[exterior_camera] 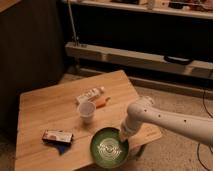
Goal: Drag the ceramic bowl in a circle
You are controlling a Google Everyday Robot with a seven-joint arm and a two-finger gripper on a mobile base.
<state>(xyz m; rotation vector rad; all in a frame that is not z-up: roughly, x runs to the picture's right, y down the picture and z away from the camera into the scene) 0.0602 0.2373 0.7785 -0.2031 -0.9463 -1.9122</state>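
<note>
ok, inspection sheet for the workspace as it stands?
Surface: wooden table, upright.
Job's things: green ceramic bowl at the table's near edge, possibly overhanging it.
Clutter: small whitish cup upright mid-table; white tube lying behind it; orange item beside the tube; flat packet on a blue piece, left of the bowl.
Grippers: gripper down at the bowl's right rim.
Cables: nothing seen on the table.
Surroundings: low shelf behind the table.
</note>
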